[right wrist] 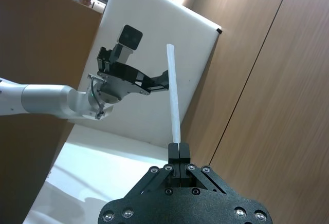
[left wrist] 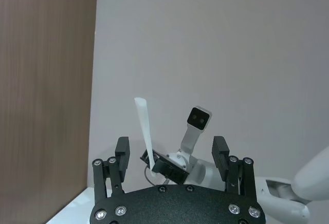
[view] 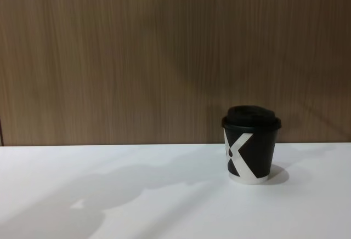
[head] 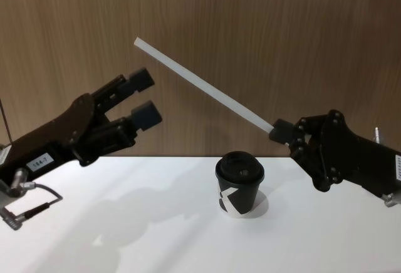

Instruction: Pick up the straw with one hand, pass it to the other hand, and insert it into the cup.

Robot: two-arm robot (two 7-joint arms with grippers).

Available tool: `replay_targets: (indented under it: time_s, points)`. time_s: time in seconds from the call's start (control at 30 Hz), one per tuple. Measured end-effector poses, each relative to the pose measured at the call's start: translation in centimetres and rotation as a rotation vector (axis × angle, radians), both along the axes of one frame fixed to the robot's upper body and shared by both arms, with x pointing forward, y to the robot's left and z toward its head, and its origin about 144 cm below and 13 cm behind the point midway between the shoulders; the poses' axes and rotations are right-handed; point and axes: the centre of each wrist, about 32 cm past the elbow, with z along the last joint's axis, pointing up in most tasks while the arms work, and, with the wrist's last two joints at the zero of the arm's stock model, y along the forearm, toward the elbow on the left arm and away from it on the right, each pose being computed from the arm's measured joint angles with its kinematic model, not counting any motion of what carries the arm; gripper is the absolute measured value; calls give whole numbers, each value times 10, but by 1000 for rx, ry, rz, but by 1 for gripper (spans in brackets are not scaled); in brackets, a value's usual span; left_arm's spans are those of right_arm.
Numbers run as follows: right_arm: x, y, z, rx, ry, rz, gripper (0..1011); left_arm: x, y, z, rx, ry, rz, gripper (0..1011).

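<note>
The left tool hangs over the worktop, fingers spread and holding nothing, apart from the straw slanting in the air. Below it stands the lidded cup. The right tool pinches the straw's lower end.

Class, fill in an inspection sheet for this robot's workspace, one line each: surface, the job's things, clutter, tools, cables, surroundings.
Surface: white table, with shadows of the arms on it.
Job's things: the straw is held in the air, slanting up towards the robot's left. The cup stands upright on the table with its lid on, and nothing is in it yet.
Clutter: nothing seen.
Tools: the right tool is shut on the straw's lower end, above and just right of the cup. The left tool is open and empty, raised near the straw's free end.
Cables: a dark cable loops at the left arm's wrist.
Surroundings: wood-panelled wall behind the table.
</note>
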Motion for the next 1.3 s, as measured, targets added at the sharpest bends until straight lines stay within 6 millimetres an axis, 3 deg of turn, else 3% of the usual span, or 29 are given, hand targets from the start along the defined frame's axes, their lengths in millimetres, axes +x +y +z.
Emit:
replay_targets:
  time_s: [1.3]
  points:
    - [0,0,0,0,0,0,6,20,-35,4,-40,-8,27,1003]
